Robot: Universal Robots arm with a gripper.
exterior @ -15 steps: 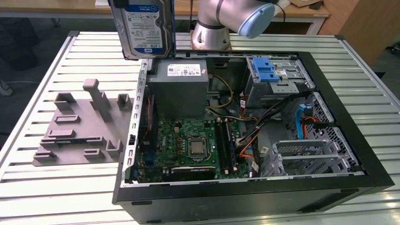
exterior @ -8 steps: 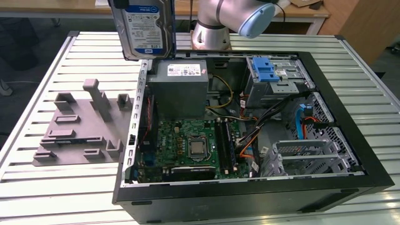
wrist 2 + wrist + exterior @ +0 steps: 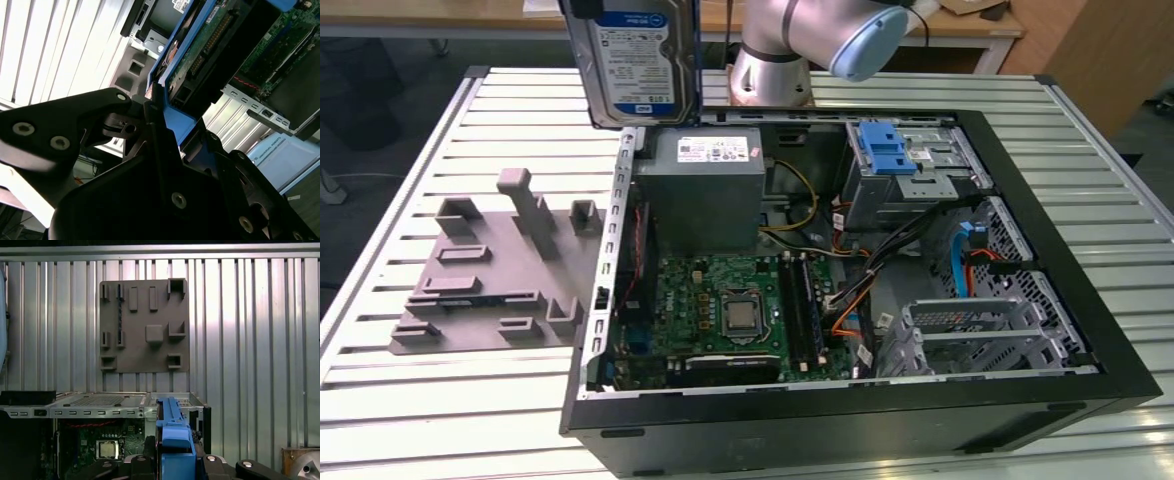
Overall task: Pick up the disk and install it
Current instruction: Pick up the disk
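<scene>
The gripper (image 3: 175, 465) is clamped on the disk (image 3: 634, 60), its 2 black fingers (image 3: 155, 140) pinching the blue bracket from either side in both wrist views. The disk hangs upright in the air with its label facing the exterior view. It is lifted off the table (image 3: 427, 420), at the far corner of the open computer case (image 3: 1067, 300), near the grey power supply box (image 3: 707, 190). The drive cage (image 3: 907, 165) with its blue latch sits toward the exterior view's right. A grey moulded tray (image 3: 494, 270) lies on the table beside the case.
</scene>
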